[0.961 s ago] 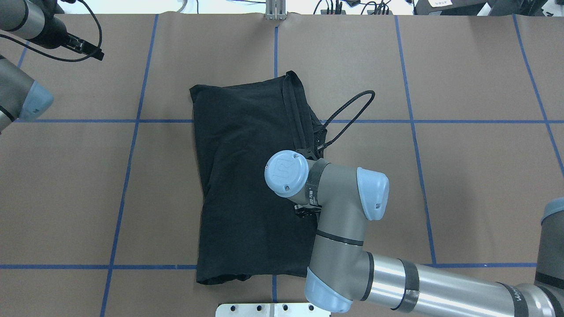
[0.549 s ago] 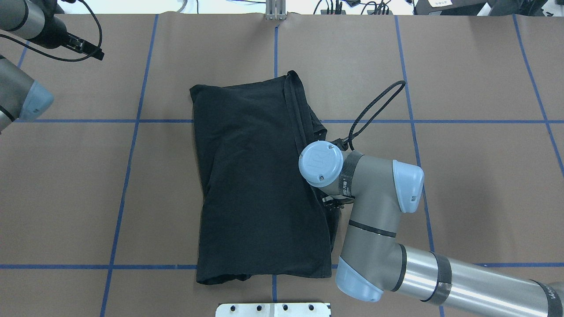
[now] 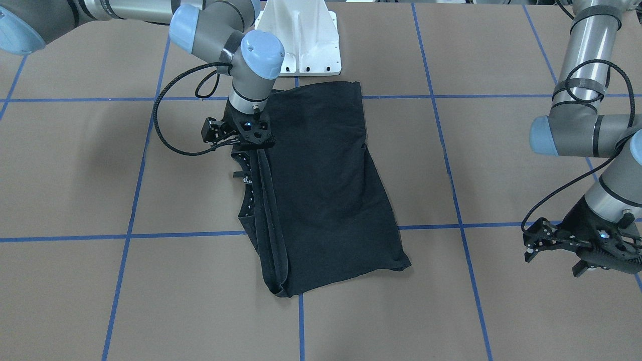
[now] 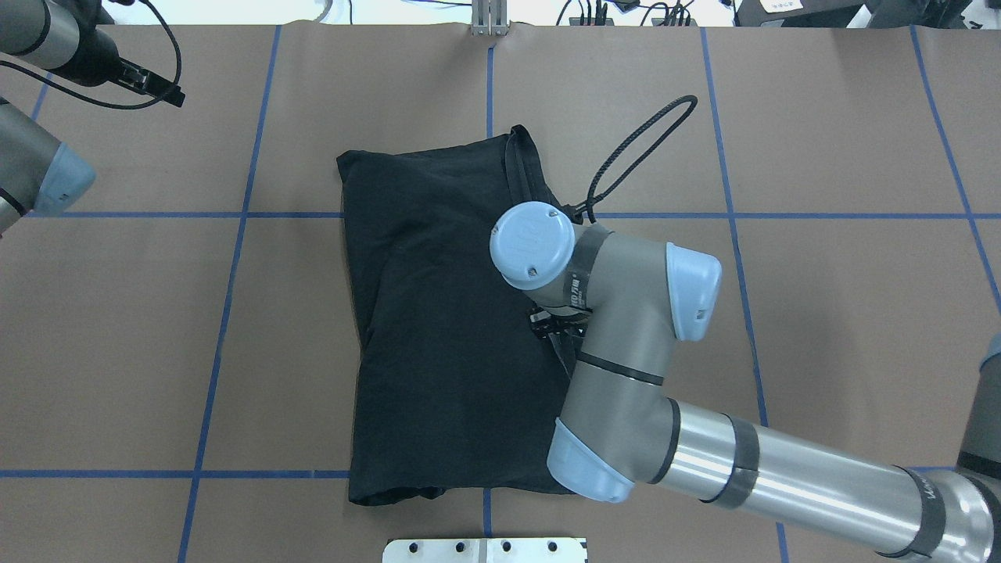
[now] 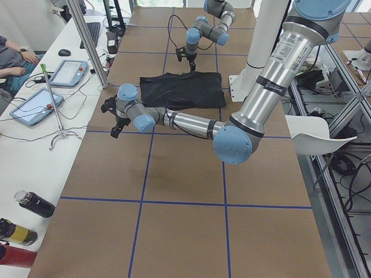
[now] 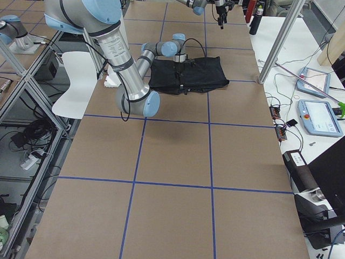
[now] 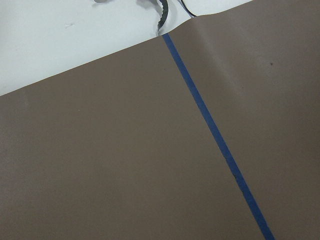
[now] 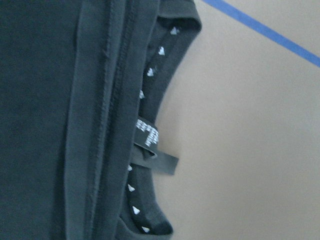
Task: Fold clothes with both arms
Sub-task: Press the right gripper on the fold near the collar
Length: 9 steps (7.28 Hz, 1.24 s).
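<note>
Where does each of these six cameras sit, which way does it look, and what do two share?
Front-facing: across the table, facing the robot; T-shirt, right arm, left arm, white base.
Overhead: behind the robot, looking down; right arm over the T-shirt.
Exterior left: table's left end; left arm nearest.
Exterior right: opposite end; right arm nearest.
Left wrist: down at table; no fingers.
Right wrist: close on neckline; no fingers.
Shared: front-facing and overhead both show both arms.

I'm seeing the T-shirt [image 4: 438,328] lying at the middle of the table [image 4: 821,117], my right gripper [image 3: 246,139] hanging over its right-hand edge, my left gripper [image 3: 577,249] hovering well apart, far left.
</note>
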Tool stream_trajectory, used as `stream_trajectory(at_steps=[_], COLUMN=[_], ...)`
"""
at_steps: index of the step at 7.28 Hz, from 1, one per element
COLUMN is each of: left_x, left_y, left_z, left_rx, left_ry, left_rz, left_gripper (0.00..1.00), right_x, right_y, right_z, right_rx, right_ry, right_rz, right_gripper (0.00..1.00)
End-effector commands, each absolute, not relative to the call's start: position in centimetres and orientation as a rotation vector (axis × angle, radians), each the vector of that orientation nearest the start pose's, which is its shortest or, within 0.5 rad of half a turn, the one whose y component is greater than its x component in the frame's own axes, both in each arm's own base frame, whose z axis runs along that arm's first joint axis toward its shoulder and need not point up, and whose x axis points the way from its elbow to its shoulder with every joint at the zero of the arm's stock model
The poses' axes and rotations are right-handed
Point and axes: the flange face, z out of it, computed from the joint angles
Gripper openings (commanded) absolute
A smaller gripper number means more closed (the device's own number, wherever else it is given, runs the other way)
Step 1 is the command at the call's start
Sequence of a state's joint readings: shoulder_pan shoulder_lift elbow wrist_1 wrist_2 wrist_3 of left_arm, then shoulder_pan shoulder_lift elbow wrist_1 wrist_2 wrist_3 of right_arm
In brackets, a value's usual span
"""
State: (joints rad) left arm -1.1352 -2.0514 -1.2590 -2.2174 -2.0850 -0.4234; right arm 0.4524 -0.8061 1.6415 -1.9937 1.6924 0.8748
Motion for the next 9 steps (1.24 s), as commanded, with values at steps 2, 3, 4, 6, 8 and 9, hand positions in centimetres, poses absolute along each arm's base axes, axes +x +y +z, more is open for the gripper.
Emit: stream_trajectory(at_steps=[2, 3, 4, 6, 8, 9], left_x=[22.5, 22.4, 22.4, 22.4, 22.4, 22.4], left_y=[-68.3, -68.1, -68.1, -68.0, -68.1, -68.1], left_z=[45.8, 45.9, 45.7, 45.8, 45.6, 45.6], left_rx=[0.524, 0.523, 0.526, 0.526, 0.527, 0.527], left_ry=[0.775, 0.774, 0.775, 0.775, 0.776, 0.776], left_rz=[0.222, 0.222, 0.222, 0.222, 0.223, 0.223], left_gripper=[1.00, 1.00, 1.00, 1.00, 1.00, 1.00], right_x=[-62.3, -62.3, -62.0, -61.7, -61.6, -61.3], right_y=[-44.1, -44.0, -43.8, -43.7, -43.8, -44.1], right_z=[24.0, 24.1, 24.0, 23.9, 24.6, 24.7], right_rx=[0.144, 0.132, 0.113, 0.102, 0.102, 0.098], right_ry=[-0.454, -0.443, -0.412, -0.389, -0.377, -0.367], right_rz=[-0.230, -0.231, -0.239, -0.245, -0.251, -0.252], right_gripper=[1.00, 1.00, 1.00, 1.00, 1.00, 1.00])
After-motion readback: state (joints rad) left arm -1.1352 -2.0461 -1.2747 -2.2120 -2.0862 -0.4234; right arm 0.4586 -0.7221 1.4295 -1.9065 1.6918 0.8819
